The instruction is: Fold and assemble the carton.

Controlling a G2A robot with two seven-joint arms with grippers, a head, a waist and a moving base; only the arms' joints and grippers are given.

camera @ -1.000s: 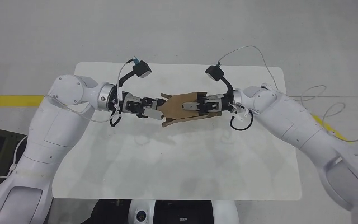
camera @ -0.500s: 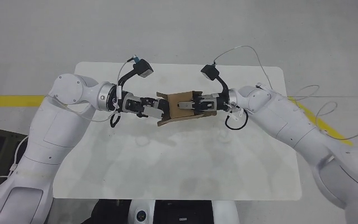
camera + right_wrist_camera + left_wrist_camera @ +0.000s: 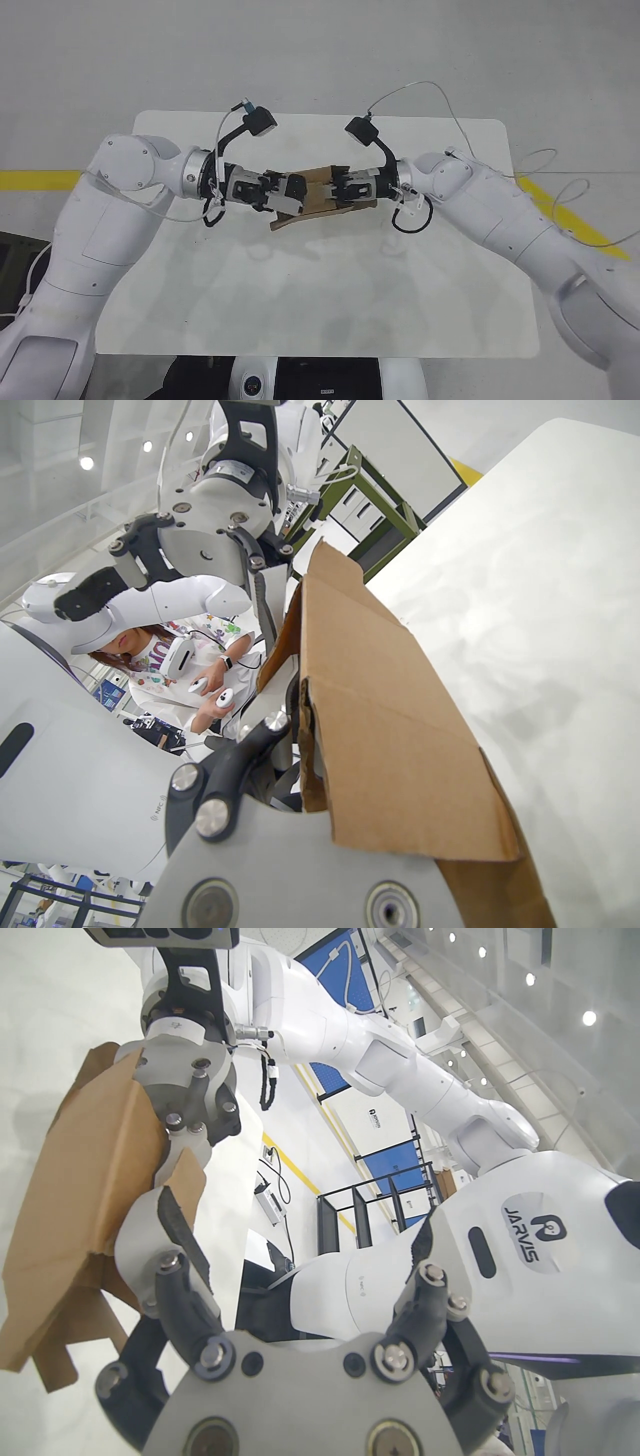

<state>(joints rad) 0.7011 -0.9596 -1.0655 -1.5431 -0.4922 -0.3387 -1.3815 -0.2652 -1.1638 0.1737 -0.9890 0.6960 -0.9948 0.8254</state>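
White table [image 3: 330,290] on a grey floor [image 3: 320,60], with a yellow line [image 3: 30,180] running off to one side. The carton [image 3: 85,1168] is up off the table, over the back half, sitting tilted between the two arms with its end flaps loose, so not squared up yet. The right gripper [image 3: 340,188] is pinched onto one of its panels. The left gripper [image 3: 295,1223] is spread wide with nothing in it, though one finger [image 3: 175,1223] has its black pad right against a small flap on its end of the carton. Its other finger is out in the air, well apart from the cardboard.
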